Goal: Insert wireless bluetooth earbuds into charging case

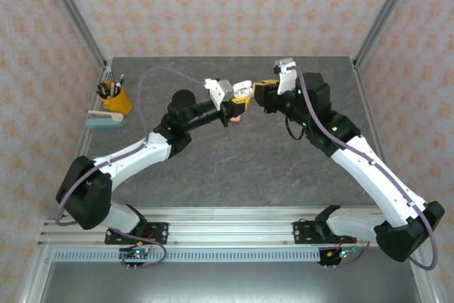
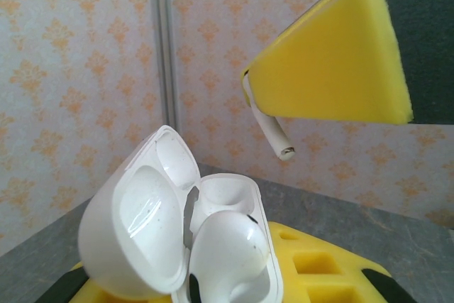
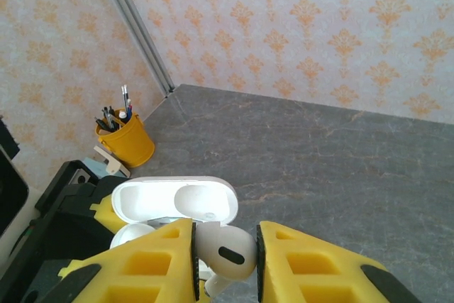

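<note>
Meeting above the grey surface, the arms were seen from overhead: the left jaws were closed on an open white charging case, with the right jaws just beside it. At the left wrist, a first earbud was seated in the case, just above the left jaws. At the right wrist, a second earbud was pinched between the right jaws, with the case just beyond them.

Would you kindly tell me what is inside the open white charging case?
One white earbud sits in the charging case, in its near side; the socket behind it looks empty. The seated earbud's stem and the socket bottoms are covered, so they cannot be seen.
</note>
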